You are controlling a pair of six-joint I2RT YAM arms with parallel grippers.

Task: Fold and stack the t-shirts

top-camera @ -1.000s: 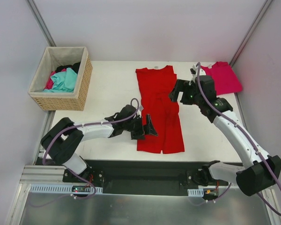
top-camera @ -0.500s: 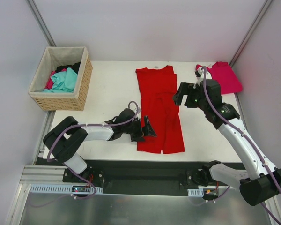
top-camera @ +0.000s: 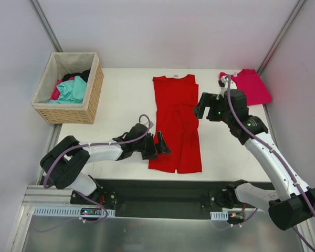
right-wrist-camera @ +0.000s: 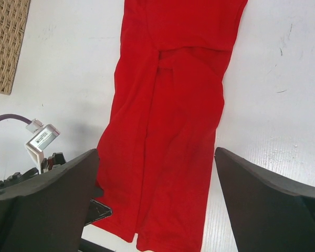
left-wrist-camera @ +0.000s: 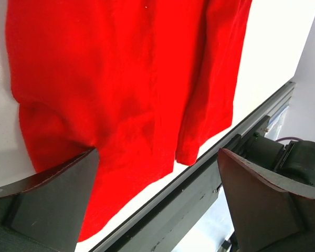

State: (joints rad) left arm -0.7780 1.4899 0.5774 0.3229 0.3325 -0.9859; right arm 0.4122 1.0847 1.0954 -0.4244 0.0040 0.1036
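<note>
Red t-shirt (top-camera: 176, 123): lies flat in the middle of the table (top-camera: 121, 100), folded into a long, narrow strip – neck at the far end, hem at the near edge. The sides are turned in over the middle, with a bunched crease about a third of the way down from the neck. The near end slants a little to the left.
Pink t-shirt (top-camera: 250, 87): magenta, lying flat in the far right corner of the table, well apart from the red one. The right arm's cable crosses its left edge.
Left claw (top-camera: 157, 146): fingers spread wide, holding nothing. It sits low at the left edge of the red t-shirt's near end. In the left wrist view the red cloth (left-wrist-camera: 121, 79) fills the gap between the fingers, and one finger overlaps its edge – whether it touches, I cannot tell.
Right claw (top-camera: 203, 109): also wide open and empty, raised above the table just right of the shirt's middle. Its camera looks down the length of the strip (right-wrist-camera: 173, 105).
Wicker basket (top-camera: 94, 92): stands at the table's far left corner, with teal, pink and black cloths (top-camera: 71, 89) heaped inside.
</note>
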